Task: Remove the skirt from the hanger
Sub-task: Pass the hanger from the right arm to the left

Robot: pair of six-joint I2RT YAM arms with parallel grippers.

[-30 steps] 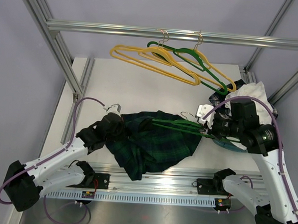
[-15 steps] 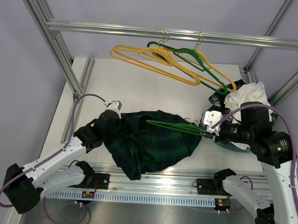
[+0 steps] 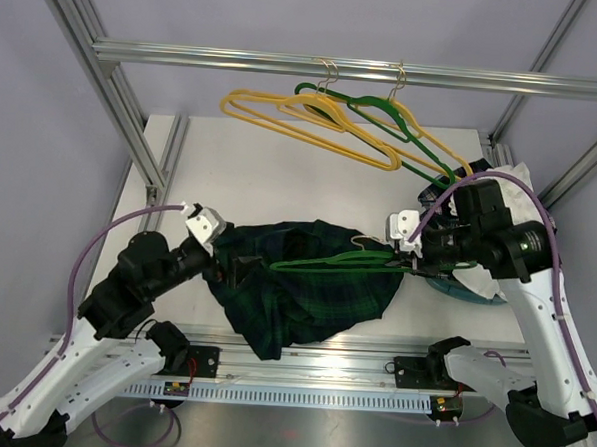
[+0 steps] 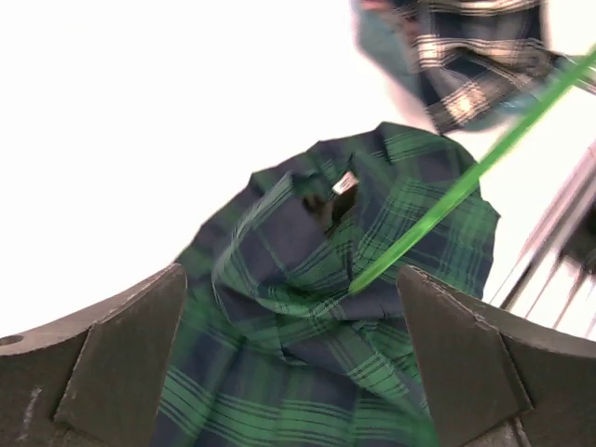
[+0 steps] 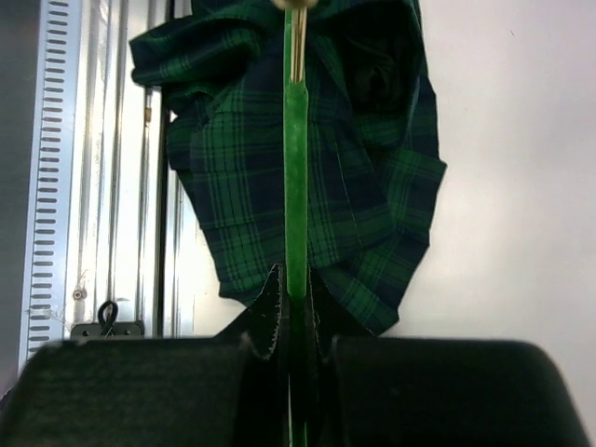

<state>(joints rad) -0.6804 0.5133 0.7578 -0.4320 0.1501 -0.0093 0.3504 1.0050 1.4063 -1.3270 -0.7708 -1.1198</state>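
On table [image 3: 281,173], centre front: plaid skirt [image 3: 305,284], crumpled, under green hanger [image 3: 337,259]. Left gripper [image 3: 219,263] at skirt's left edge, fingers spread wide, grasp unclear. Right gripper [image 3: 409,259] clamps hanger's right end.

Your overhead view is evenly lit and sharp, with only soft shadows under the dark green plaid fabric skirt [image 3: 305,284]. On your left wrist view the white table surface [image 4: 140,140] beyond the jaws blows out to pure glare, and the thin green plastic hanger [image 4: 447,205] crossing ahead of them smears with blur. Your right wrist view is crisp ahead of the jaws, though the dark housing nearest the lens is soft.
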